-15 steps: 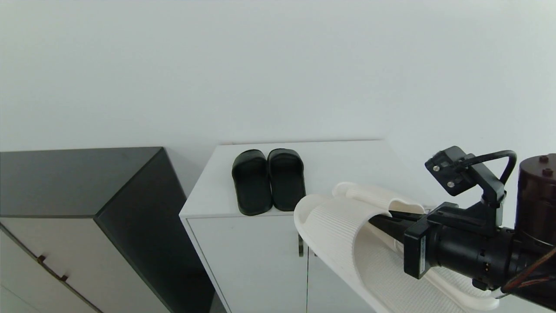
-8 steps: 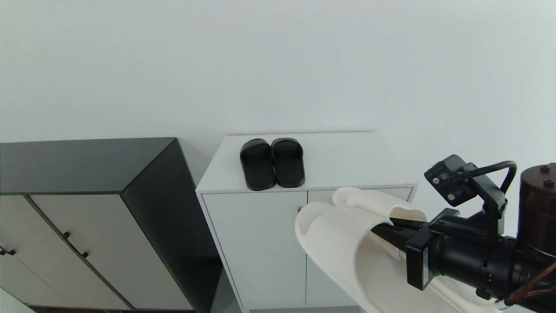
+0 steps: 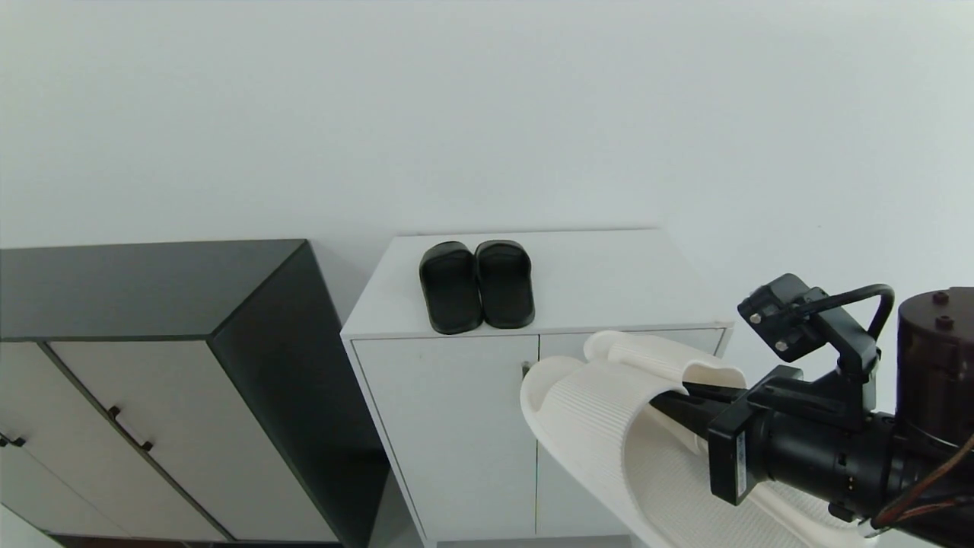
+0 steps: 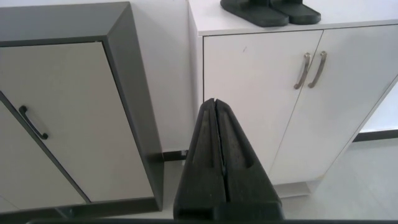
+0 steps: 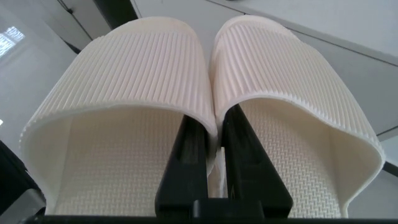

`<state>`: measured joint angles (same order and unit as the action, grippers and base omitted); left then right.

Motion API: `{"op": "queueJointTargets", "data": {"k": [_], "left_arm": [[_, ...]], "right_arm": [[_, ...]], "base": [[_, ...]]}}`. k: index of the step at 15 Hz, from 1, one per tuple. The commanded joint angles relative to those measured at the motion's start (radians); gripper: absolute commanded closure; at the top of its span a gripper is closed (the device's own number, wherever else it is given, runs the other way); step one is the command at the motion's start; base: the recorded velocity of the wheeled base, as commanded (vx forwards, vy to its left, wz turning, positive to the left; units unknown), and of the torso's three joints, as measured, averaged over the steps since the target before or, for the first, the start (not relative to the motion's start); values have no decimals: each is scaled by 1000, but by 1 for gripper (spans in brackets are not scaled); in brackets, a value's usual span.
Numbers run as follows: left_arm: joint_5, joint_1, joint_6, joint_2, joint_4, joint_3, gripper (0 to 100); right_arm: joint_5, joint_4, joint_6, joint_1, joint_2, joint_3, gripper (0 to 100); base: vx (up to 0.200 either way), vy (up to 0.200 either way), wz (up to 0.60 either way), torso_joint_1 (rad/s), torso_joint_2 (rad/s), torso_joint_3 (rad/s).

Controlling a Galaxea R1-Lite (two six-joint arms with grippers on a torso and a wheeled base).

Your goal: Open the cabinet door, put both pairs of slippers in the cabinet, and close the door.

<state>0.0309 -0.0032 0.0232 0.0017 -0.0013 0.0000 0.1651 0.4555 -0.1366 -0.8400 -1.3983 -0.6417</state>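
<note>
A pair of black slippers (image 3: 477,285) lies on top of the white cabinet (image 3: 449,426), whose two doors are shut; their metal handles (image 4: 311,69) meet at the middle. In the left wrist view the black slippers (image 4: 270,9) sit on the cabinet's top edge. My right gripper (image 3: 670,399) is shut on the inner walls of a pair of white ribbed slippers (image 3: 601,411), held in the air in front of the cabinet's right door. The white slippers (image 5: 205,106) lie side by side around its fingers (image 5: 193,146). My left gripper (image 4: 216,109) is shut and empty, low before the cabinets.
A dark cabinet with pale doors (image 3: 152,396) stands to the left of the white one, a narrow gap between them. A plain white wall (image 3: 487,114) runs behind both. Pale floor (image 4: 348,193) lies in front of the white cabinet.
The head view pulled back and dropped between the first two frames, so the cabinet fronts show now. In the last half second almost nothing shifted; the white slippers stay in my right gripper.
</note>
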Motion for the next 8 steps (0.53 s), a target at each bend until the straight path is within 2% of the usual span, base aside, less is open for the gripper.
{"op": "queueJointTargets", "data": {"k": [1, 4, 8], "left_arm": [[0, 0, 0, 0, 0, 0, 100], [-2, 0, -2, 0, 0, 0, 100], [-3, 0, -3, 0, 0, 0, 100]], "right_arm": [[-1, 0, 0, -1, -8, 0, 100], [-1, 0, 0, -1, -11, 7, 100], [1, 0, 2, -1, -13, 7, 100]], "base": [[0, 0, 0, 0, 0, 0], [0, 0, 0, -108, 233, 137], [0, 0, 0, -220, 525, 295]]}}
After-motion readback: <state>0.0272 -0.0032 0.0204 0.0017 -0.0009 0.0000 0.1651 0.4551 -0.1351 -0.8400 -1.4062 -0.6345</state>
